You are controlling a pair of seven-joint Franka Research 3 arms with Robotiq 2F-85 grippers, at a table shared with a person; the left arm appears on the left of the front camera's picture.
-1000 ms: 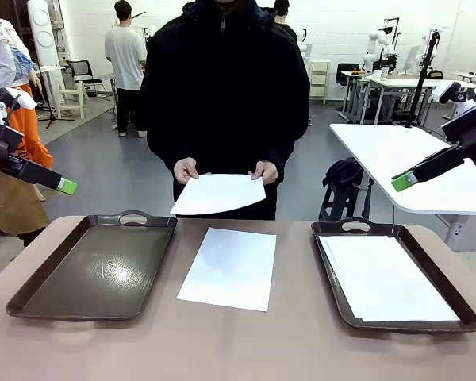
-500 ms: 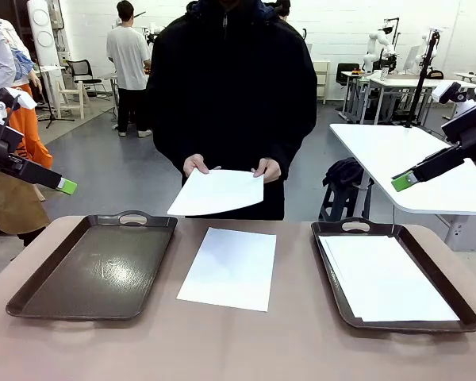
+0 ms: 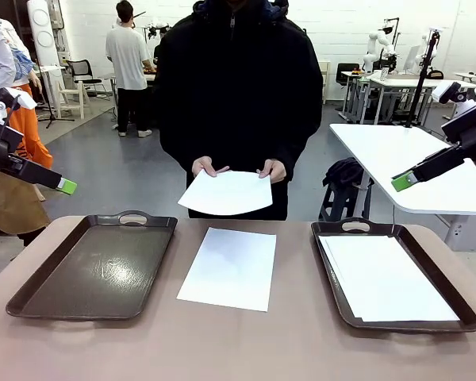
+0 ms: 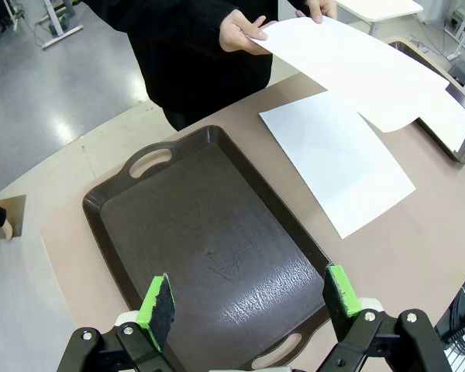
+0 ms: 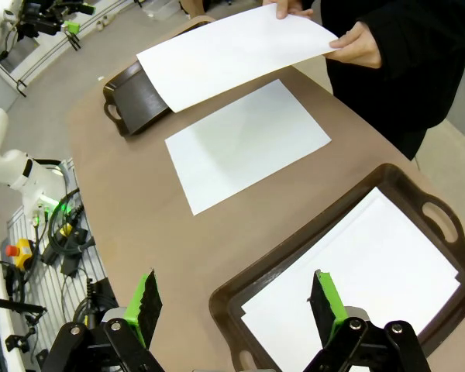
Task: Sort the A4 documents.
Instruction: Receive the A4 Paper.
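The held sheet (image 5: 232, 50) conceals most of the left tray (image 5: 128, 99) in the right wrist view and the far right corner of the desk sheet (image 4: 337, 159) in the left wrist view. Sheet count in the right tray (image 3: 329, 270): indeterminable.

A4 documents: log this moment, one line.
held sheet: in person's hands | table sheet: flat between left tray and right tray | stack: in right tray | left end effector: open, empty | right end effector: open, empty

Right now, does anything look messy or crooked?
One sheet lies loose on the table, a bit crooked, between the left tray and right tray instead of in one. The person holds another sheet above it. Nothing looks torn or spilled.
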